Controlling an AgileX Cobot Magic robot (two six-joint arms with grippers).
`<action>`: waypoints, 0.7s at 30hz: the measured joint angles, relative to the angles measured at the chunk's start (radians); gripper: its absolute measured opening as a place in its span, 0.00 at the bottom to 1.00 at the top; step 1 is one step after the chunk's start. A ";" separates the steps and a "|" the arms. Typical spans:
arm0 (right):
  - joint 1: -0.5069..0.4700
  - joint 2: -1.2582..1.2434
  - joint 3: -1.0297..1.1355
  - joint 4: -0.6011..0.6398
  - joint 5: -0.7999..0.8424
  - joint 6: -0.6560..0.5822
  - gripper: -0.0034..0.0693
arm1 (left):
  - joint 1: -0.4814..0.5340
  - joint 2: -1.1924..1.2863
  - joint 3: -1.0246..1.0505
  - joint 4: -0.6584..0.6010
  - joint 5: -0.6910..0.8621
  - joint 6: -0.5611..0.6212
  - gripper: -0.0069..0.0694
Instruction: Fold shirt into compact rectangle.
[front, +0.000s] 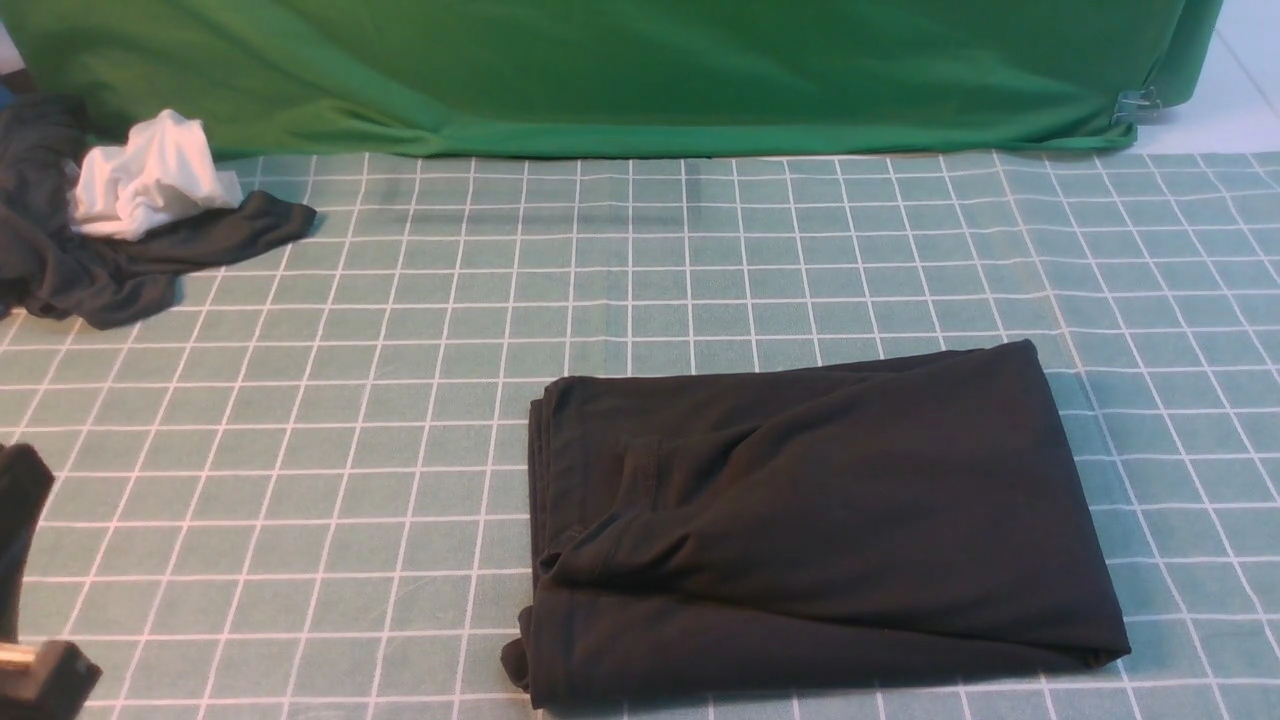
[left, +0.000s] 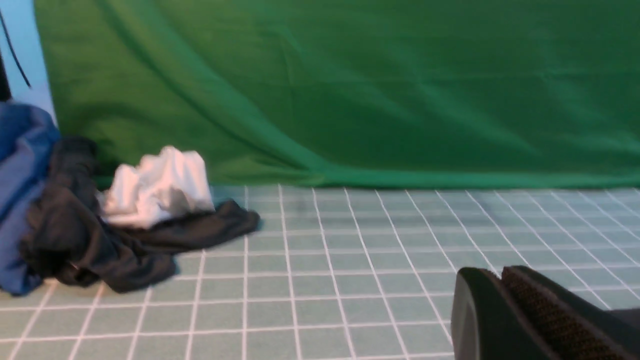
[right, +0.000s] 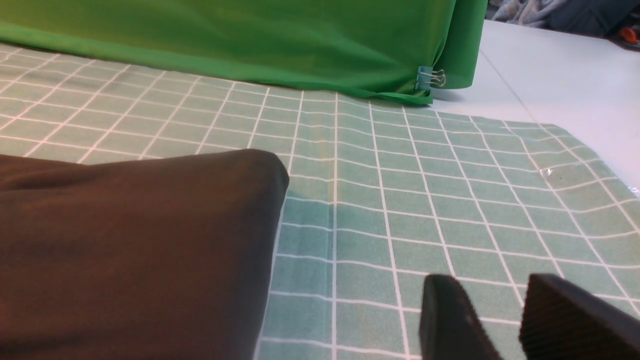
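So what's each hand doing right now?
Left end effector: closed, holding nothing.
Right end effector: open, nothing between its tips.

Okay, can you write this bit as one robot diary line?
shirt: folded, on table | left gripper: shut, empty | right gripper: open, empty

The front camera sits between the robot's arms, looking forward and down over the table (front: 400, 420) from above its near edge; the green curtain (front: 650, 75) crosses its view at twelve o'clock. The left wrist camera is low, facing forward across the table at a shallow angle, nearer the white cloth (left: 157, 187) that the front view shows at ten o'clock. The right wrist camera faces forward with a mild downward tilt, close to the shirt (right: 150, 255); it shares the shirt's right part and the curtain clip (front: 1138, 104) with the front view.
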 joint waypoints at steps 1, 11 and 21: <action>0.000 0.000 0.001 0.000 0.000 0.000 0.35 | 0.000 -0.019 0.028 0.015 -0.020 -0.007 0.11; 0.000 0.000 0.005 0.000 0.000 0.000 0.35 | 0.000 -0.153 0.156 0.132 0.100 -0.159 0.11; 0.000 0.000 0.005 0.000 0.000 0.000 0.37 | 0.000 -0.153 0.156 0.152 0.119 -0.199 0.11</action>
